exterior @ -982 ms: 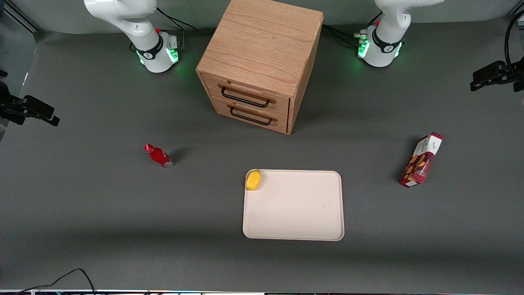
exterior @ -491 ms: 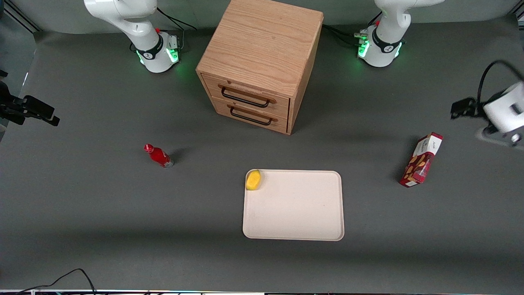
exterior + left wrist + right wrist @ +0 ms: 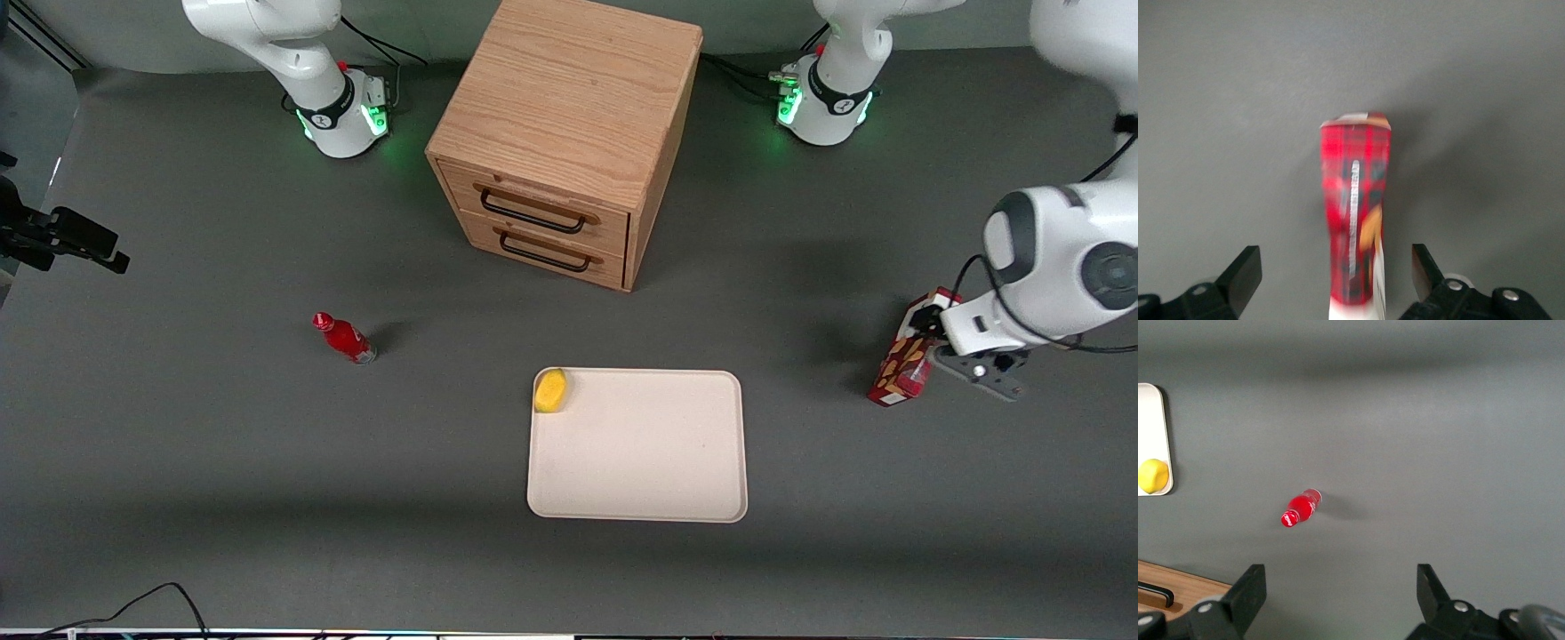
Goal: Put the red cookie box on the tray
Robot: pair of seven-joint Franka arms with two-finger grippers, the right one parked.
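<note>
Box: I see the box [image 3: 900, 373] lying on its long narrow side on the table [image 3: 267, 462] toward the working arm's end, well apart from the tray [image 3: 637, 498]. Nothing lies between the two.
Handling: I judge it light and fairly stiff, a thin cardboard carton, long and slim, so it should tip easily if nudged near its upper edge. The printed faces look smooth, so a weak pinch could let it slide.
Where to hold: I would take it across the narrow width, on the two broad faces, a little above the middle. Card gives under a hard squeeze, so I would close gently.
Gripper: my gripper [image 3: 1337, 270] hangs above the box and close over one end. In the wrist view the box [image 3: 1356, 227] sits between the two fingers [image 3: 1245, 270], roughly centred.
Opening: the fingers are spread wide, with clear gap on each side of the carton. They hold nothing and I see no contact with the card.
Tray: flat and mostly bare, with a yellow fruit [image 3: 550, 390] in one corner on the side nearer the drawers [image 3: 551, 142]. Plenty of room for the box, I think.
Risk: knocking the carton over on the way down.
</note>
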